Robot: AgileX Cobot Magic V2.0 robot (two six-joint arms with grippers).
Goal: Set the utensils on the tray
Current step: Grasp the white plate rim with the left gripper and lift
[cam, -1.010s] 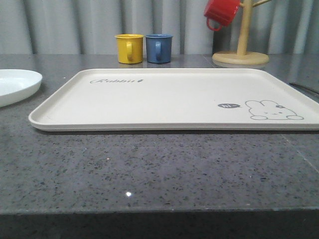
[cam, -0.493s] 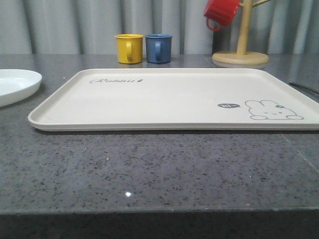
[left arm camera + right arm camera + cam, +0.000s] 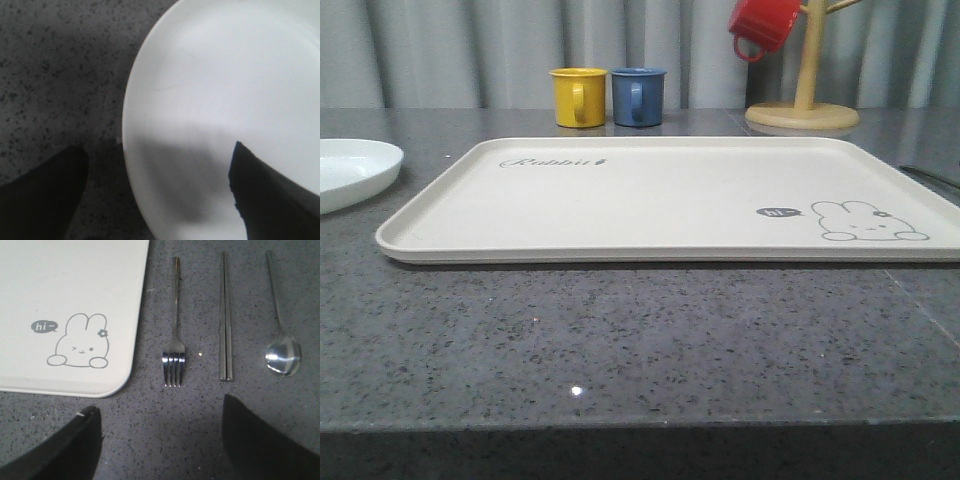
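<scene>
Front view: I find the tray (image 3: 660, 200) bare, the plate (image 3: 350, 172) just beside its left end.

Left wrist view: left gripper (image 3: 155, 195) spread, its fingers straddling the plate's rim.

Right wrist view: right gripper (image 3: 160, 440) spread above the counter; fork (image 3: 174, 330), chopsticks (image 3: 225, 320) and spoon (image 3: 281, 335) lie beside the tray.

I judge nothing is placed yet; closing on the plate comes next.

Cream tray (image 3: 660, 195) flat, bare. Fork (image 3: 174, 325), chopsticks (image 3: 225, 315), spoon (image 3: 281, 335) parallel beside it; white plate (image 3: 355, 170) opposite side.
</scene>
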